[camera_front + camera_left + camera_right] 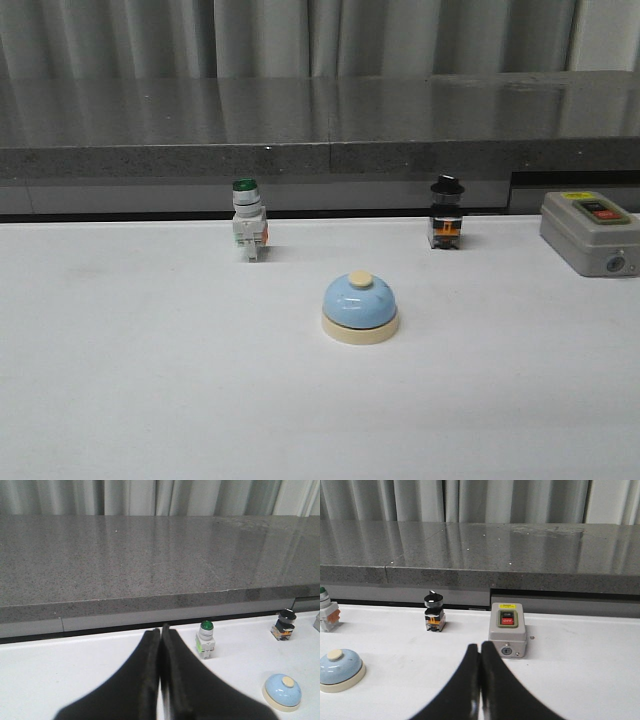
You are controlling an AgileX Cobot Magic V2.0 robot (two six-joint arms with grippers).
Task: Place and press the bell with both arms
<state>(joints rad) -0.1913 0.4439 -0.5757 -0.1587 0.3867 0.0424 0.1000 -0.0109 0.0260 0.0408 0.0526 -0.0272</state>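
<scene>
The light-blue bell (360, 308) with a cream base and cream button stands upright on the white table (150, 380), near its middle. It also shows in the left wrist view (282, 692) and in the right wrist view (339, 669). Neither arm shows in the front view. My left gripper (160, 632) is shut and empty, above the table well to the left of the bell. My right gripper (480, 647) is shut and empty, to the right of the bell and in front of the grey box.
A green-capped white push-button switch (248, 220) stands behind the bell to the left. A black-knobbed switch (446, 213) stands behind it to the right. A grey box with red and black buttons (590, 232) sits at the far right. A grey stone ledge (320, 130) runs along the back.
</scene>
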